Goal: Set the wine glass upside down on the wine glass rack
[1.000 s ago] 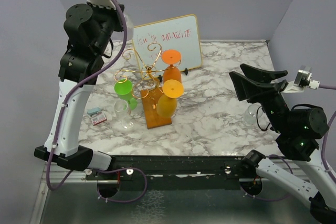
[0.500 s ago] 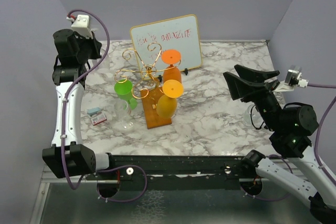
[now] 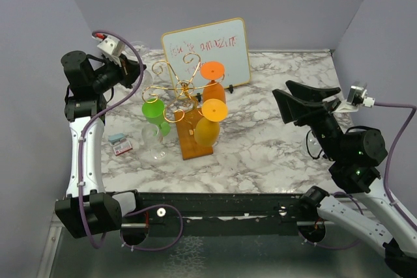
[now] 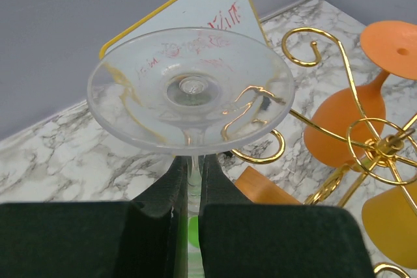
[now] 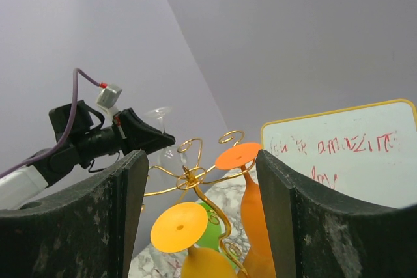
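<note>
1. wine glass point(image 4: 190, 89): clear, and you've got it in the L gripper point(image 4: 191, 168) at far left, up off the table, foot on top. Fingers point(image 4: 273, 239) are pinched narrow on the stem. The bowl is hidden behind them in the wrist view.
2. It sits just left of the upper-left curls of the rack point(image 3: 184, 86), not hung on any arm. In the wrist view a gold curl shows through the foot; touching or not, can't tell.
3. On the table under your L arm: a small card point(image 3: 120, 144), then a 2nd clear glass point(image 3: 154, 144) standing just beside the left edge of the base point(image 3: 195, 141).
4. The rack is mid-table, gold wire on that orange-brown wood base. Three glasses hang on it foot-up: green glass point(image 3: 154, 112) at left, yellow glass point(image 3: 208, 125) front-right, orange glass point(image 3: 214, 81) back-right.
5. whiteboard point(image 3: 212, 50) w/ red writing is propped behind the rack.
6. R gripper point(image 3: 284, 93) is on the right, above the table, well apart from the rack and pointed toward it. Its fingers are spread wide, holding nothing.
7. Another clear piece of glassware point(image 3: 315, 140) is on the table by your R arm, partly hidden.
</note>
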`<control>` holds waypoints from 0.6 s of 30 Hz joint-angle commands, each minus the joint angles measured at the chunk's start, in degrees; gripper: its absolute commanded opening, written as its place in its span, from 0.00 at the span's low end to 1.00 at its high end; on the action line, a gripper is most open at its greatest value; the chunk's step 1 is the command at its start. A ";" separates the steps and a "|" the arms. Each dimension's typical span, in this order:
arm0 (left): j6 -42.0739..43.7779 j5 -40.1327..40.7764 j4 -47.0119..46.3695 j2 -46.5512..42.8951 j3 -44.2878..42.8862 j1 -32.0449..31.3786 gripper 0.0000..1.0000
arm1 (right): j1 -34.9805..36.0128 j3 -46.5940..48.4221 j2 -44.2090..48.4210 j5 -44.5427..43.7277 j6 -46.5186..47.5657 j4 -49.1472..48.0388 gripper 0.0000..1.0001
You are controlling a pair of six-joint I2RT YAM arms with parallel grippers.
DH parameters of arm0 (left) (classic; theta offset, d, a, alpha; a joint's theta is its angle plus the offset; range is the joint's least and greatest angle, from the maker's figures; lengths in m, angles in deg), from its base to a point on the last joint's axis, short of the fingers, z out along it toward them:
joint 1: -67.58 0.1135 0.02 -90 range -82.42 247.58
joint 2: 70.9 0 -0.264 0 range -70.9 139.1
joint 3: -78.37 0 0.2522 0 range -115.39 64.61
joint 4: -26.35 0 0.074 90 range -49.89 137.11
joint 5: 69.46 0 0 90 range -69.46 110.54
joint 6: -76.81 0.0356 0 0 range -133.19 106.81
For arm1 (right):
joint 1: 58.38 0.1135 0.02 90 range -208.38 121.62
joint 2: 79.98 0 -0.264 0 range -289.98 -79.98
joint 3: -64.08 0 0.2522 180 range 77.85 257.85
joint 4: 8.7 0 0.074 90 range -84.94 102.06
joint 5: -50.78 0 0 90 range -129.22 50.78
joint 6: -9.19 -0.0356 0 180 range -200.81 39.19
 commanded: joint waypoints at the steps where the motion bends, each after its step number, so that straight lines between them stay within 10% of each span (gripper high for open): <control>1: 4.96 -7.21 -1.54 -1.85 1.67 0.37 0.00 | 0.08 0.20 -0.89 2.08 -1.09 -3.51 0.72; 18: 8.87 -15.76 0.59 -2.64 5.59 -0.81 0.00 | 0.07 1.16 -2.46 2.46 -3.40 -3.24 0.72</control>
